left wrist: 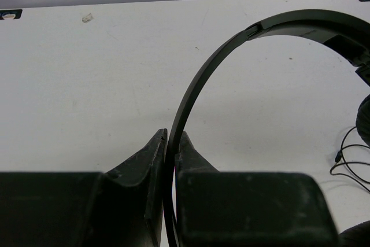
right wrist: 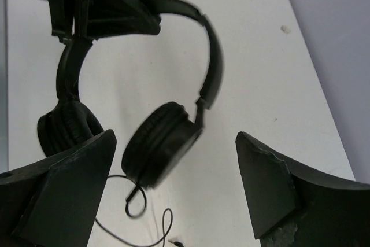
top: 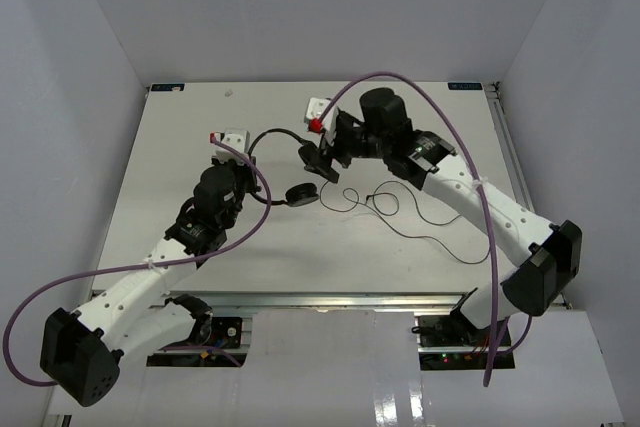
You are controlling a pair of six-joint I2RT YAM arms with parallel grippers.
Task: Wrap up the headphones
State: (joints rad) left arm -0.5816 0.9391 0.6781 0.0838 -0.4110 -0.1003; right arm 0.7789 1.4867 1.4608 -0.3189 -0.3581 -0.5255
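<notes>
The black headphones [top: 285, 135] are lifted off the white table [top: 180, 147]. My left gripper [top: 243, 159] is shut on the thin headband [left wrist: 231, 44], which runs up between its fingertips [left wrist: 171, 143]. One round earcup [top: 298, 194] hangs lower at the middle. My right gripper [top: 322, 160] is open around the other earcup [right wrist: 159, 143] without touching it, its fingers [right wrist: 75, 183] wide apart. The second earcup [right wrist: 66, 128] shows at the left of the right wrist view. The thin black cord [top: 420, 222] lies in loose loops on the table to the right, plug end [right wrist: 176, 242] near my right gripper.
Thick purple cables [top: 470, 167] arch over both arms. White walls stand close to the table's left, far and right edges. The table's far edge [right wrist: 300, 56] shows in the right wrist view.
</notes>
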